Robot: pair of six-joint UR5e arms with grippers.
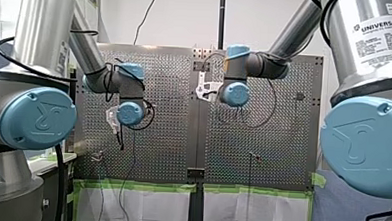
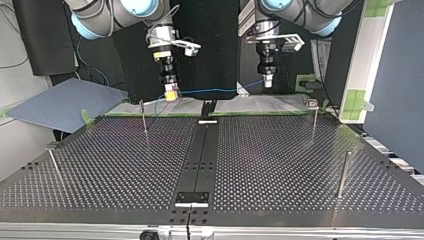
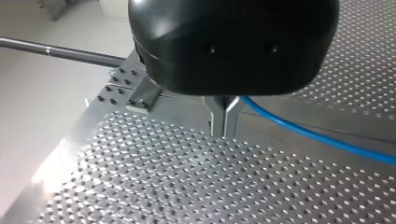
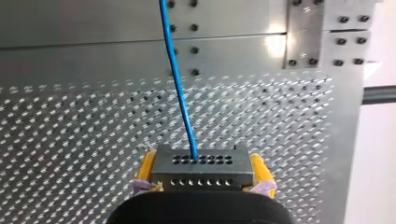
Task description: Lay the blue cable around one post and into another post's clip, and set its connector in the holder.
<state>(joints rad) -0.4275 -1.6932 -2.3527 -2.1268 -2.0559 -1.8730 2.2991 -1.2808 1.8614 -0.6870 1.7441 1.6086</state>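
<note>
Right gripper [image 4: 201,163] is clamped on the connector [image 4: 201,179], left gripper [image 3: 224,122] pinches the blue cable [image 3: 303,134], so looping a post [image 2: 144,117] looks next.

The cable [image 3: 317,136] ducks behind the left gripper [image 3: 224,128], contact hidden by its black housing, then runs off the edge. The right gripper [image 4: 201,161] is mostly cut off, only pads [image 4: 145,167] and connector [image 4: 201,176] showing.

The cable [image 4: 180,88] is blue, connector [image 4: 201,171] grey, fingers [image 4: 259,171] yellow, perforated table [image 4: 70,116] silver.
</note>
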